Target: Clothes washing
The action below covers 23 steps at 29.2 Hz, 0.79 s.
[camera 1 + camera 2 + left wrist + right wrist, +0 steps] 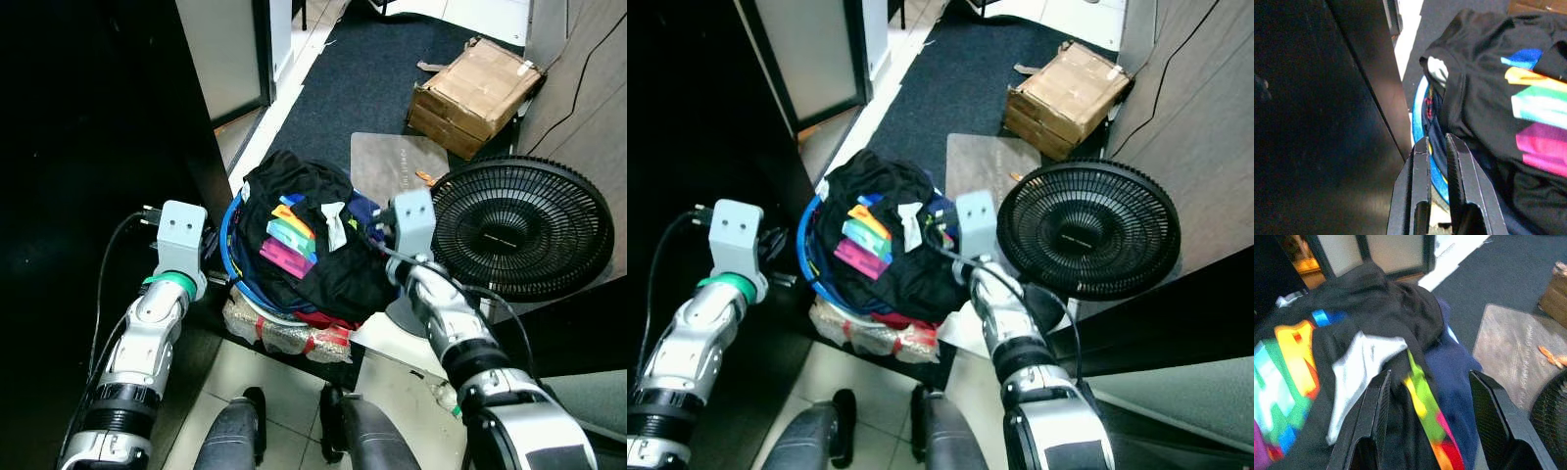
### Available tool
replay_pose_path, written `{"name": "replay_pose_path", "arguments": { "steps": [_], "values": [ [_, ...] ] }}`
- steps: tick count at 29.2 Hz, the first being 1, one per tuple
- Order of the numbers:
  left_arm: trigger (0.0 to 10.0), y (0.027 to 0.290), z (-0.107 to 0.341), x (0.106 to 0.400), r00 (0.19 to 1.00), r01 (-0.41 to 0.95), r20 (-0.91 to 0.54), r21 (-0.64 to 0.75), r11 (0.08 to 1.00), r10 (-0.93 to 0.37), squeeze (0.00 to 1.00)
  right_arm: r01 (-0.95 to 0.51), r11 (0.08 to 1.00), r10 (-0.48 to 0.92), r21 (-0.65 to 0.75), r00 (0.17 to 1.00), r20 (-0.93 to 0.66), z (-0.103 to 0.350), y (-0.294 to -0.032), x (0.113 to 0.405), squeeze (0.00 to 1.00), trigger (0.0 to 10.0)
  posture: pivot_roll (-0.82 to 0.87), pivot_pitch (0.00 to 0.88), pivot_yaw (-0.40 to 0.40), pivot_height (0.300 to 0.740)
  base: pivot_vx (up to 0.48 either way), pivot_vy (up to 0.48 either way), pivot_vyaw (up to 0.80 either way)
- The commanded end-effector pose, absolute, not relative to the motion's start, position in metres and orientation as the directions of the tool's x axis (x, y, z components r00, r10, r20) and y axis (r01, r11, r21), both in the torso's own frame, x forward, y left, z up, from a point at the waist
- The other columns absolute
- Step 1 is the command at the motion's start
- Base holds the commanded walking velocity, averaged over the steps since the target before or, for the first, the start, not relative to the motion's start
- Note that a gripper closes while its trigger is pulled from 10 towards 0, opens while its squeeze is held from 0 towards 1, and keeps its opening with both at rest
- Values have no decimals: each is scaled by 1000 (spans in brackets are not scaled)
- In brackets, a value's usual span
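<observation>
Item 1, blue basket point(1420, 117): stands between the 2 arms, heaped well above its rim with clothes. Its rim shows only at the robot's left side; the rest is buried under the load. It rests on a wrapped bundle point(284, 333) with red bands.

Item 2, black garment point(323, 264): top of the heap, printed with bright blocks of pink, green, yellow and blue, a white tag point(1359, 367) showing near the middle. It drapes over the rim, which judging by the pile is why the basket edge is hard to reach on the right.

Item 3, dark blue cloth point(1454, 377): tucked beneath the black garment on the fan side.

Item 4, left gripper point(1436, 147): fingers drawn nearly together with a thin gap, tips at the blue rim, against the dark cabinet point(98, 147). Likely placed to take the basket by its edge.

Item 5, right gripper point(1437, 396): fingers spread wide, holding nothing, poised just over the heap where the black and blue cloth meet. Probably set to grasp the opposite side so the load lifts level.

Item 6, surroundings: black fan point(519, 225) just beside the right arm, floor mat point(392, 162), cardboard box point(475, 93) well apart on the carpet.
</observation>
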<state>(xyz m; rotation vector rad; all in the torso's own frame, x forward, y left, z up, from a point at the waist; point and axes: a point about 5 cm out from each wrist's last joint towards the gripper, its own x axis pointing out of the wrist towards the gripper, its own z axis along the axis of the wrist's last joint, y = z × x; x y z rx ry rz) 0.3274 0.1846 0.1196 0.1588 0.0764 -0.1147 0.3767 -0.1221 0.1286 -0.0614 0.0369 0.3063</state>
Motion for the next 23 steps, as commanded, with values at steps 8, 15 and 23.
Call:
{"name": "replay_pose_path", "arguments": {
  "steps": [8,15,23],
  "values": [
    [10000,197,109,313,990,85,-128,168,982,-64,0,-394,918,387,-49,915,-111,114,-102,372,1000,10000,58,336,31,740,0,0,0],
    [10000,204,108,304,989,65,-140,178,982,-40,0,-421,906,413,-39,902,-126,111,-101,372,1000,10000,74,361,27,740,0,0,0],
    [10000,214,108,291,988,34,-156,194,980,-4,0,-436,898,424,-53,893,-153,107,-102,371,1000,10000,114,393,23,740,0,0,0]
  ]
}}
